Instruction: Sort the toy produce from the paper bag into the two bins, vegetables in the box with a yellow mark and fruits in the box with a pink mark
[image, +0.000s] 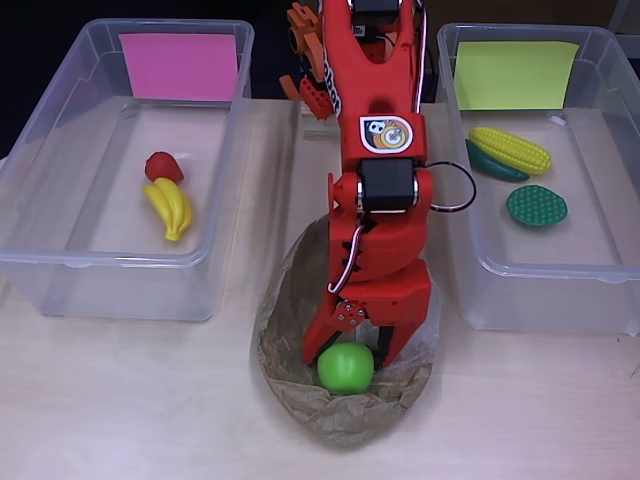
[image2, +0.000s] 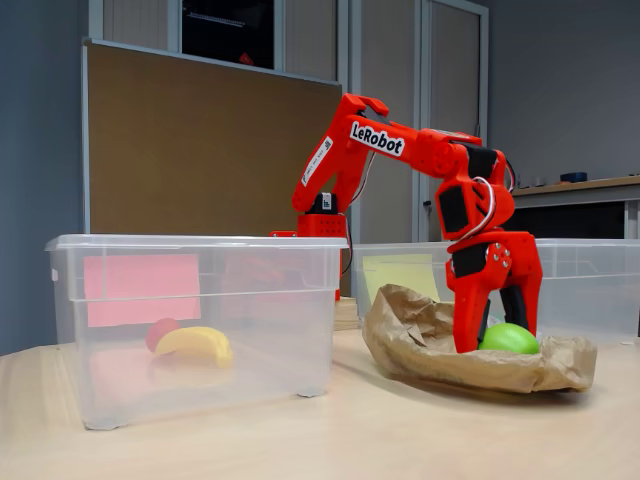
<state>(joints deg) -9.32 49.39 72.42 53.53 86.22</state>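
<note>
A crumpled brown paper bag (image: 290, 300) lies open on the table between the two bins, also seen in the fixed view (image2: 420, 320). Inside it is a round green toy apple (image: 346, 368) (image2: 509, 338). My red gripper (image: 348, 358) (image2: 497, 345) reaches down into the bag, its two fingers open on either side of the apple. The clear bin with the pink mark (image: 178, 66) stands on the left and holds a yellow banana (image: 170, 207) and a red strawberry (image: 163, 165). The clear bin with the yellow mark (image: 515, 75) stands on the right, holding a corn cob (image: 510, 150), a dark green vegetable (image: 495, 165) and a bumpy green one (image: 536, 205).
The bag sits close between the bin walls (image: 215, 290) (image: 470, 290). Bare wooden table (image: 130, 400) runs along the front. In the fixed view a brown board (image2: 200, 150) stands behind the table.
</note>
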